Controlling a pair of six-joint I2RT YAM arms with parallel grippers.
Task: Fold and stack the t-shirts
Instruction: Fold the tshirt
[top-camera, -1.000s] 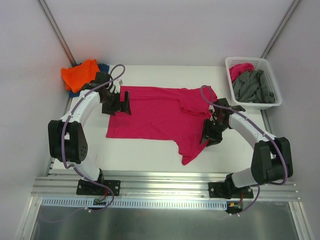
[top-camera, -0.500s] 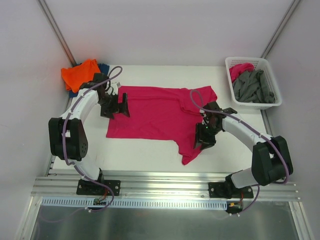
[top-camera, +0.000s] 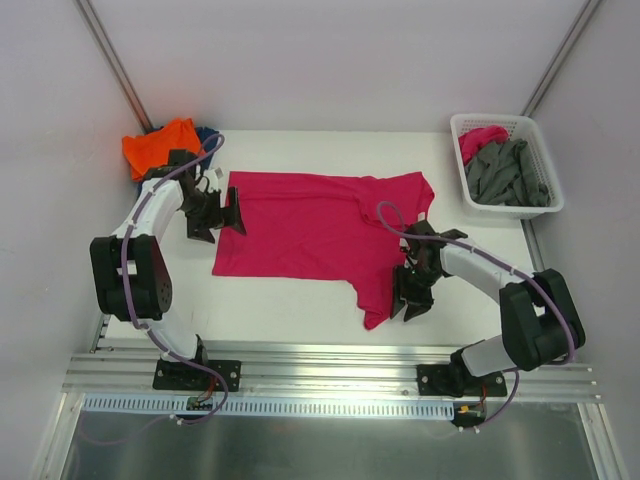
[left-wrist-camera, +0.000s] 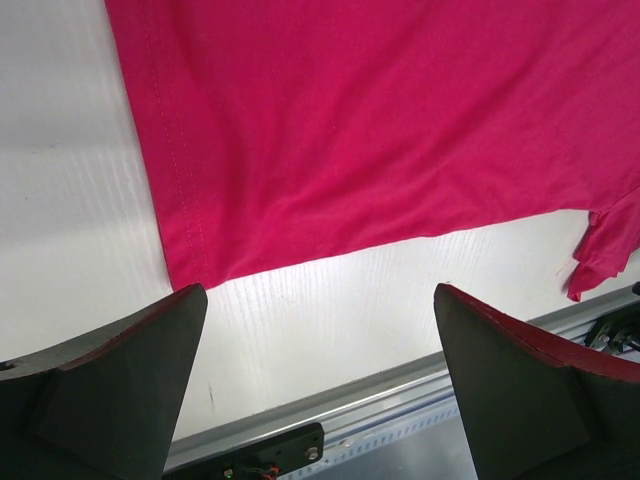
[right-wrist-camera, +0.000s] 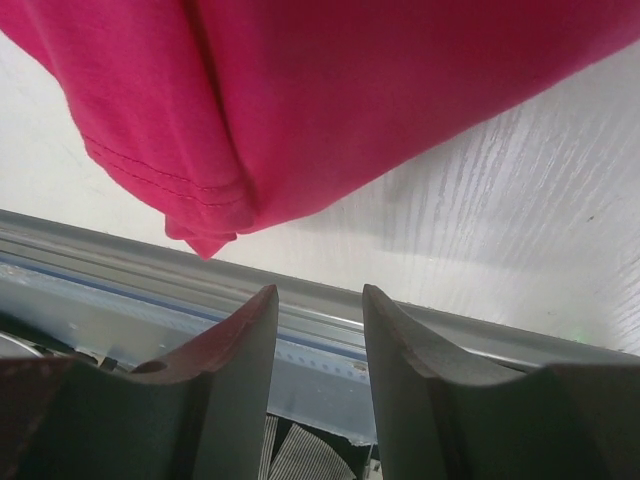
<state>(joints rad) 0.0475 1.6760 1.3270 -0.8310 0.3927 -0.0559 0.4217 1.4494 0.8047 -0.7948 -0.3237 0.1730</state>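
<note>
1. Mid-surface: magenta t-shirt (top-camera: 320, 225), spread out, barely folded.
2. At its left hem: left claw (top-camera: 218, 215), gaping, empty; at its near-edge sleeve: right claw (top-camera: 410, 302), part-open, empty.
3. Far-left corner: orange t-shirt (top-camera: 160, 148), seemingly stacked; grey t-shirts (top-camera: 505, 175) waiting in far-right basket (top-camera: 455, 122).

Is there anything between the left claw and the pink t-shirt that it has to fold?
Nothing visible stands in the way. The left claw is wide open beside the left edge of the pink t-shirt. The left wrist view shows only bare table between its fingers and the cloth.
</note>
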